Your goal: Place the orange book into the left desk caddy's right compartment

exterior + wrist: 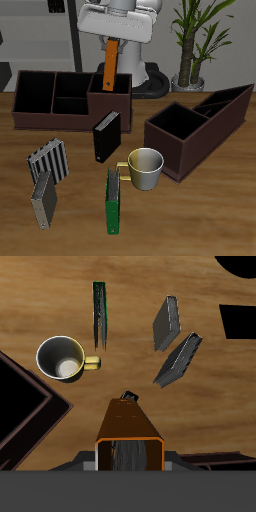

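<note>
My gripper [113, 42] is shut on the top of the orange book [110, 68], which hangs upright in the air over the wide dark box, far back on the table. In the wrist view the gripper [128, 459] holds the book [128, 428] seen from above. The left desk caddy [222, 108] is a long maroon-brown box lying well apart from the book. Its right compartment [160, 131], squarish with high walls, is the end nearer the table's front. The caddy's edge shows in the wrist view [48, 402].
The wide dark box with several cells [22, 100] stands at the back. A black book [106, 137] stands upright before it. A mug [146, 168], a green book [114, 200], a striped book and a plain grey book sit nearer the front edge.
</note>
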Motion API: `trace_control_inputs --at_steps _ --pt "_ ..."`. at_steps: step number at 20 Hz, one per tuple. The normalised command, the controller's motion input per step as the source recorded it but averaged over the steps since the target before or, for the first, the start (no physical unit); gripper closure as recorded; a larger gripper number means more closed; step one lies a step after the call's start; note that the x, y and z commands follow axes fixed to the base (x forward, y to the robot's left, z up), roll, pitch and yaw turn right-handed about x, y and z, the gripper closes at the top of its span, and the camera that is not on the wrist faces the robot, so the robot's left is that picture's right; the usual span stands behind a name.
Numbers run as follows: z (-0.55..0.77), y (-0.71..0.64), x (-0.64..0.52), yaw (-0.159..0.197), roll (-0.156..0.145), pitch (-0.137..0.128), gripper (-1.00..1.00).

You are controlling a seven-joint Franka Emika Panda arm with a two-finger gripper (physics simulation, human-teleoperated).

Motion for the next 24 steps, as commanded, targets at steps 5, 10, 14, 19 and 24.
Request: trace_control_inputs --at_steps 5,10,14,19,24 --pt "0.14 0.79 0.03 0.029 0.07 -0.003 1.0" --pt "0.07 0.63 0.05 0.038 0.06 0.004 1.0" --pt "-0.02 0.64 0.14 0.001 0.048 0.015 1.0" --pt "-0.08 0.54 0.24 -0.043 -0.021 0.019 1.0" --pt "-0.02 0.47 0.29 -0.016 -0.044 0.02 1.0"
